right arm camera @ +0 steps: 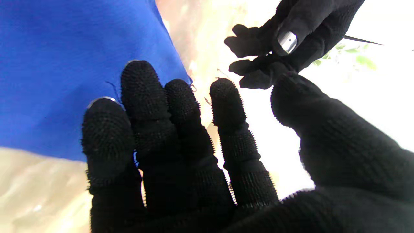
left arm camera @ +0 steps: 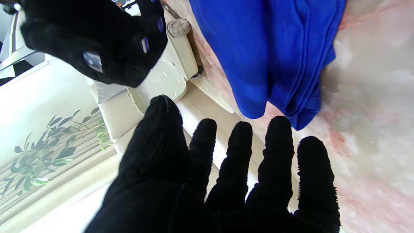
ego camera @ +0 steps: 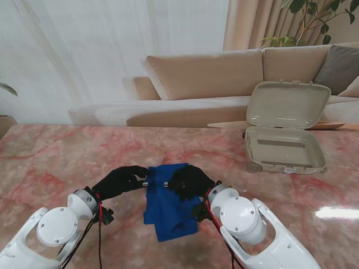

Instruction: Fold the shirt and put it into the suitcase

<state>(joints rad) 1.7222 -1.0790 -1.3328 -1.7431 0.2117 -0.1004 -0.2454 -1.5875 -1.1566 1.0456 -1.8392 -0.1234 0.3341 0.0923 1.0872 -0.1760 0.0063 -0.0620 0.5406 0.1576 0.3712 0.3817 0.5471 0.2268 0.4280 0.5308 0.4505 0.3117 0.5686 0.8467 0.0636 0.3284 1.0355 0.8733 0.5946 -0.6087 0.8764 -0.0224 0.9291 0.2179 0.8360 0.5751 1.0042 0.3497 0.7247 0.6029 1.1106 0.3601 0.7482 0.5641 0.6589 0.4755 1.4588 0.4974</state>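
Pink marble table [ego camera: 67,151] fronts a beige sofa [ego camera: 202,73].

Shirt [ego camera: 168,202]: blue, already bunched into a narrow folded strip (layered edges visible in the left wrist view [left arm camera: 278,55]), lying flat on the bench near me, long axis running 12 to 6 o'clock. Suitcase [ego camera: 286,131]: beige hard shell, at about 2 o'clock from the shirt, well apart, lid open and standing upright, base flat on the bench.
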